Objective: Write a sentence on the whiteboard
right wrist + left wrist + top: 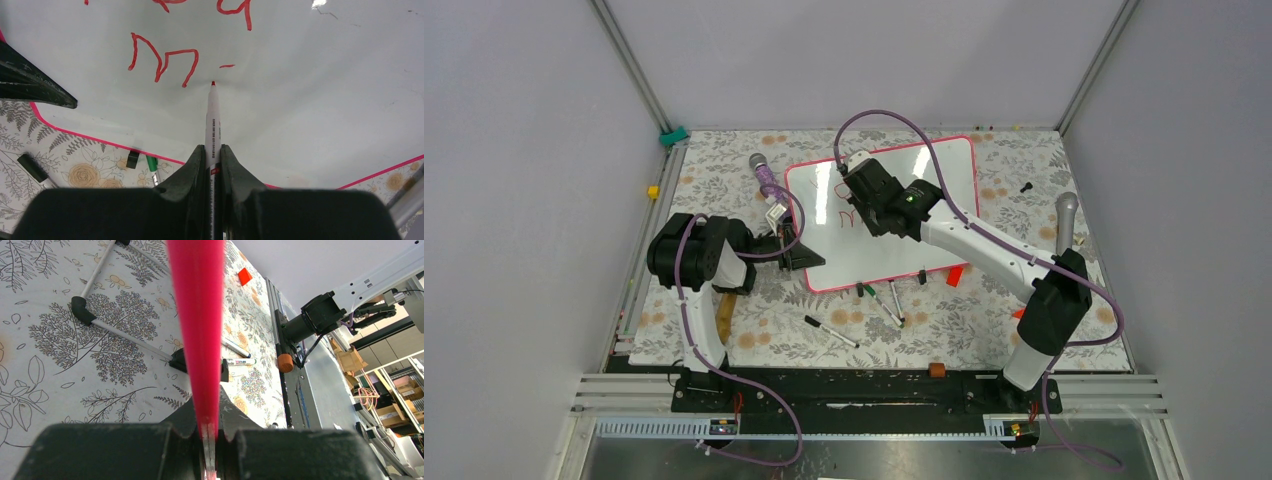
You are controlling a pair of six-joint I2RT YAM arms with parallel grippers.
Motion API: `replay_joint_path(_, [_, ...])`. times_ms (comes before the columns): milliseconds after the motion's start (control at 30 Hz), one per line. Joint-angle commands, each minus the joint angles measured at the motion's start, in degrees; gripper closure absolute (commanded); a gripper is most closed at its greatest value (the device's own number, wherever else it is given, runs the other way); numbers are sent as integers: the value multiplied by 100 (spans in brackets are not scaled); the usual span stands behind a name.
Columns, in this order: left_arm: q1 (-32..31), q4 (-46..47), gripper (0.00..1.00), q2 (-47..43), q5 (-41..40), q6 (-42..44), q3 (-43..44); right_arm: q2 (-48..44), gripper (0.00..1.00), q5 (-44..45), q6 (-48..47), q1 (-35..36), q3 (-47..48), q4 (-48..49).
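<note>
Near edge of flowered worktop (984, 335): loose pens (831, 332), one w/ a green cap. Left hand (207, 432) is pressed together on the whiteboard's (944, 170) pink near-left rim, pinching it. Right hand (213, 155) reaches over the board from the right, pinching a red marker (213, 115), tip at the surface just right of a red "M". Only part of the sentence (161, 64) shows: red letters on the board's left half. Board lies mid-worktop, twd the far side.
</note>
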Motion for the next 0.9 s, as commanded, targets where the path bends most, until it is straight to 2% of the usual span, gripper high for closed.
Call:
replay_joint_path(0, [-97, -66, 100, 202, 214, 388, -6, 28, 100, -81, -85, -48, 133, -212])
replay_joint_path(867, [-99, -62, 100, 203, 220, 391, -6, -132, 100, 285, 2, -136, 254, -38])
